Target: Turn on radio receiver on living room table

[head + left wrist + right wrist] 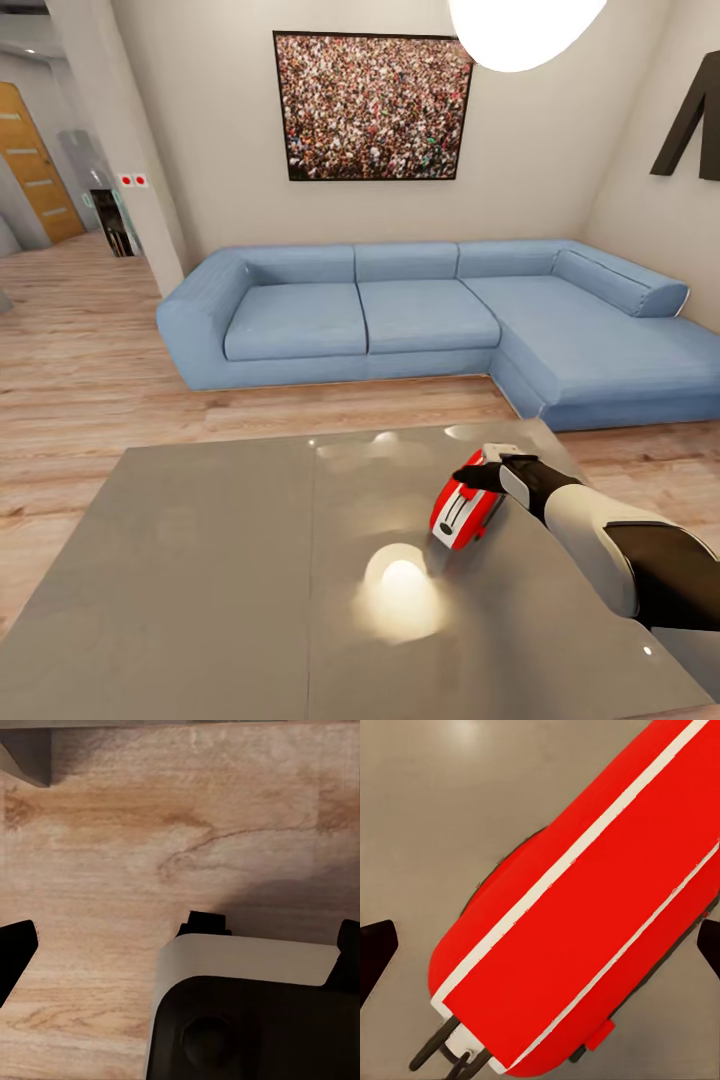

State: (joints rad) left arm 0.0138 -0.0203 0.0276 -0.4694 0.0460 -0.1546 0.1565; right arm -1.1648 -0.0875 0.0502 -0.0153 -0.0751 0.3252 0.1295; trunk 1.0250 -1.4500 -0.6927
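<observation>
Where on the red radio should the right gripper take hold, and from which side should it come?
Probably across the radio's long red body, coming down from above. It lies on the grey table, and in the right wrist view its narrow banded side faces up between the right gripper's spread fingertips, one on each side. The thin handle at one end looks too slight to grip firmly.

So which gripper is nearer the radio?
Right. The right gripper sits just above the radio on the table, fingers spread either side. The left gripper faces wood floor, with no radio before it.
</observation>
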